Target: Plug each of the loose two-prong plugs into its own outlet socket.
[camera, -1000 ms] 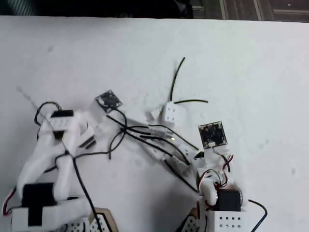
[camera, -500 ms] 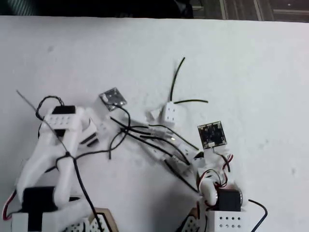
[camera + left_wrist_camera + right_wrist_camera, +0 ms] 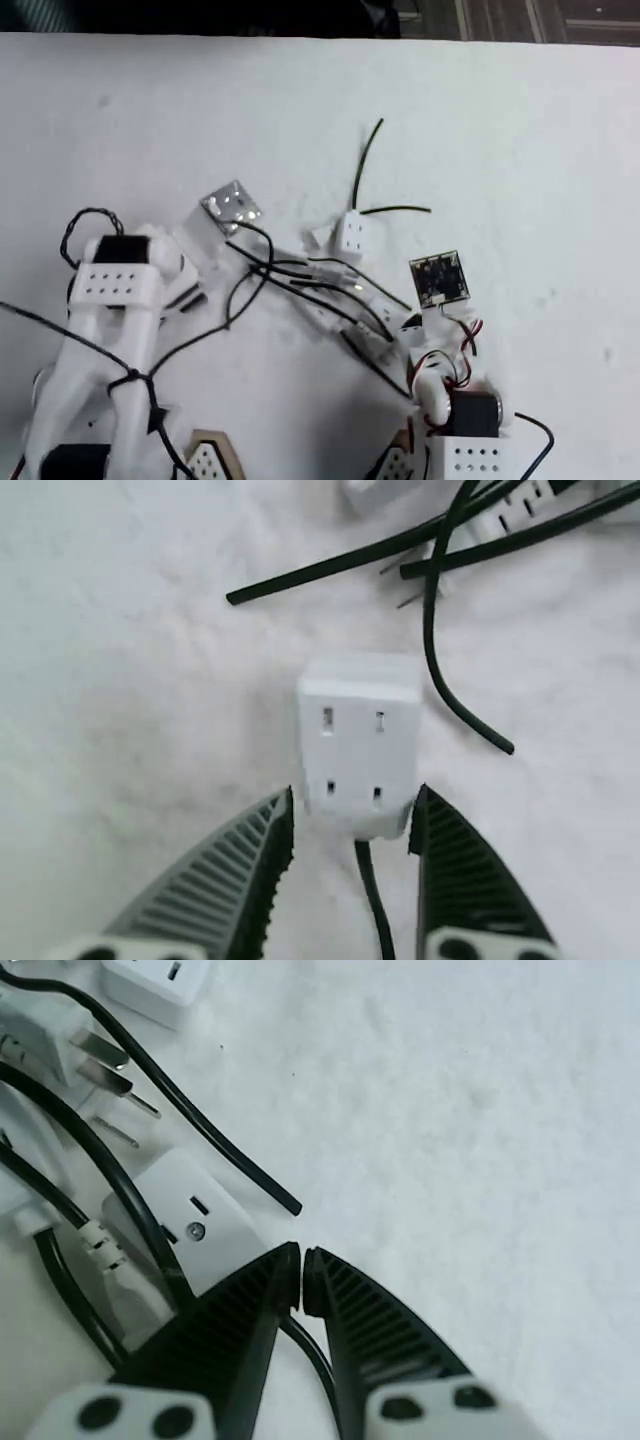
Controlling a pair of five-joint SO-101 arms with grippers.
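Okay, left gripper [image 3: 350, 815] has its jaws apart, straddling the cord end of a white outlet socket [image 3: 358, 740] lying flat on the table [image 3: 120, 630]. Right gripper [image 3: 301, 1265] has its tips pressed together, just beside a second outlet [image 3: 185, 1215]. A loose plug [image 3: 60, 1048] lies near.

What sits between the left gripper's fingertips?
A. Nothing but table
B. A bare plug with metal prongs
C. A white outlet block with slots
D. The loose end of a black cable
C: in the left wrist view the white outlet block, its slots showing, has its near end between the spread fingertips of the left gripper.
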